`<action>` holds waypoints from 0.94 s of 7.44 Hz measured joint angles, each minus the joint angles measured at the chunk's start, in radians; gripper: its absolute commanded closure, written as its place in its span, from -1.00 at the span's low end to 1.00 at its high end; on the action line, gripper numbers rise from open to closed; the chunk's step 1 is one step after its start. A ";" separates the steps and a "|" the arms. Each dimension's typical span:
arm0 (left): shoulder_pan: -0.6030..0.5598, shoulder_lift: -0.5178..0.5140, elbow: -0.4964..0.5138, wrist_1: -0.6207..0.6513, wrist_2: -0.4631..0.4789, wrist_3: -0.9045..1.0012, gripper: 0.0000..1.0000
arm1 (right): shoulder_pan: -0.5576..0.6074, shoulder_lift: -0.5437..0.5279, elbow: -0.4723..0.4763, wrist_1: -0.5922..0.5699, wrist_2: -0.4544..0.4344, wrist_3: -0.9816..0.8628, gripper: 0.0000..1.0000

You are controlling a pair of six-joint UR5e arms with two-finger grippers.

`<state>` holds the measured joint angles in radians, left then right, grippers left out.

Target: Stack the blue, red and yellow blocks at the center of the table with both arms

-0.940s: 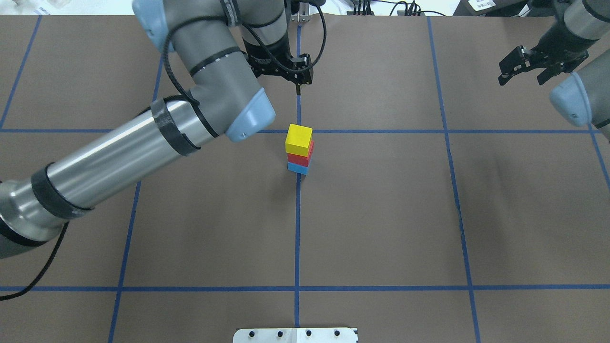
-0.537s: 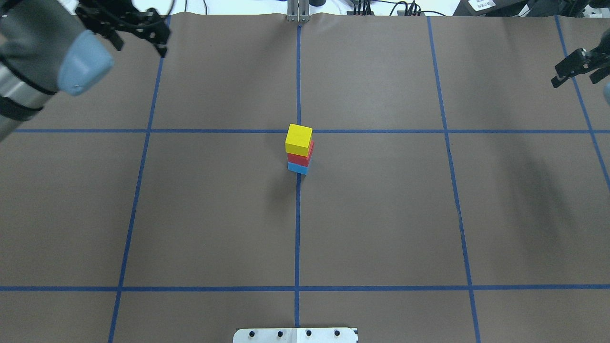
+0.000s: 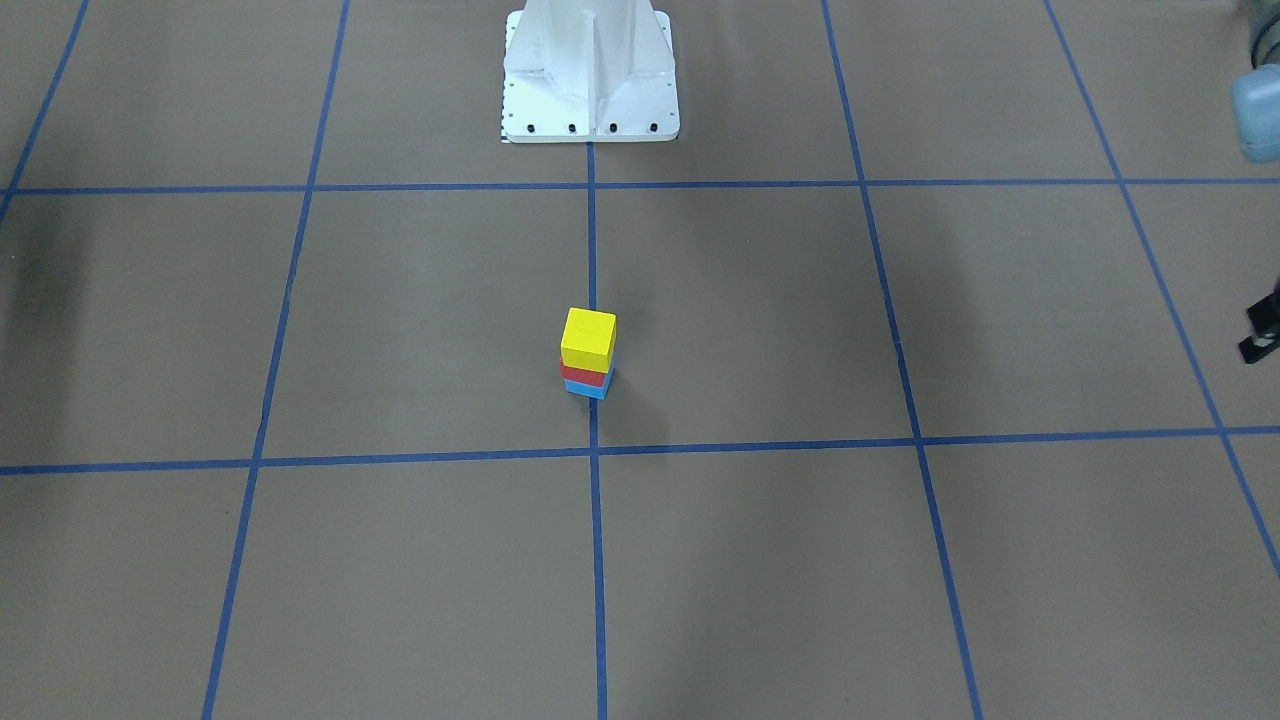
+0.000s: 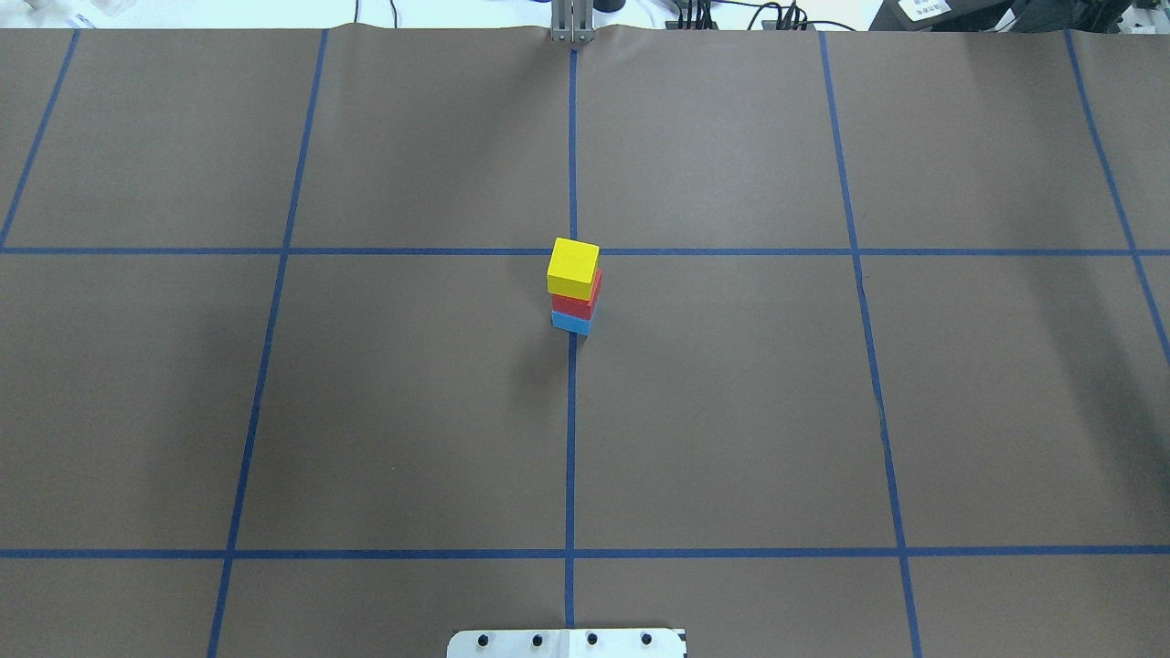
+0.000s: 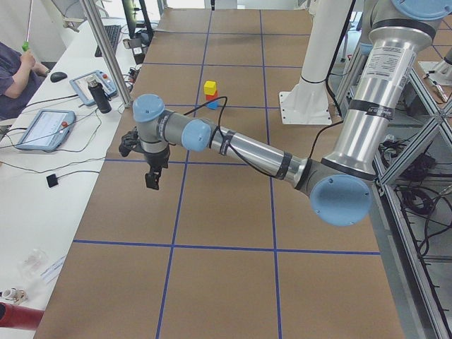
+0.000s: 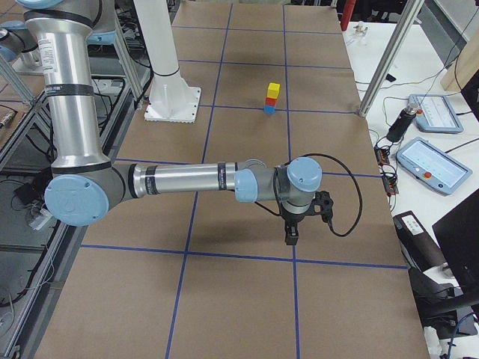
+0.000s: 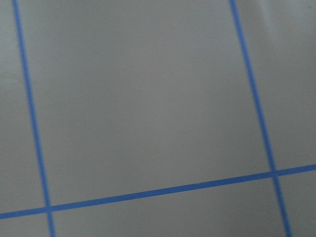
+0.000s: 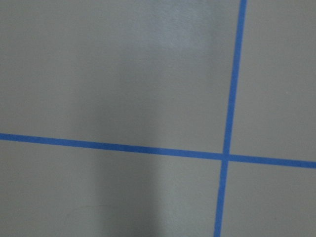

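The left hand (image 5: 152,178) and right hand (image 6: 290,235) hang over the surface (image 4: 731,411), both wide open. Well away from both, the yellow block (image 4: 573,267) sits on the red block (image 4: 577,305), on the blue block (image 4: 571,322). Stacking looks finished, with nothing left to grasp.

Table (image 4: 731,411) — tape grid (image 4: 570,439), blue block (image 4: 571,323)

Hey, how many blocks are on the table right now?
3, in one central stack: blue block at the bottom, red block on it, yellow block on top. None seems hidden.

opposed overhead and front views, both steeply down on the central stack (image 4: 574,285)
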<state>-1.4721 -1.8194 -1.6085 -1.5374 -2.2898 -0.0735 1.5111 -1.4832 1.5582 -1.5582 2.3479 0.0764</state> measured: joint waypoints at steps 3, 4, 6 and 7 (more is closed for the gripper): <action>-0.118 0.081 0.100 -0.047 0.002 0.231 -1.00 | 0.008 0.019 -0.015 -0.011 -0.022 0.009 -0.99; -0.129 0.097 0.113 -0.064 0.005 0.243 -1.00 | 0.009 0.018 -0.015 -0.013 -0.021 0.009 -0.99; -0.133 0.143 0.111 -0.079 0.012 0.232 -1.00 | 0.019 0.013 -0.016 -0.014 -0.016 0.010 -0.99; -0.133 0.171 0.080 -0.081 0.009 0.181 -1.00 | 0.025 0.008 -0.016 -0.014 -0.009 0.010 -0.99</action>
<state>-1.6054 -1.6481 -1.5287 -1.6183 -2.2805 0.1076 1.5362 -1.4750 1.5422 -1.5723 2.3394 0.0859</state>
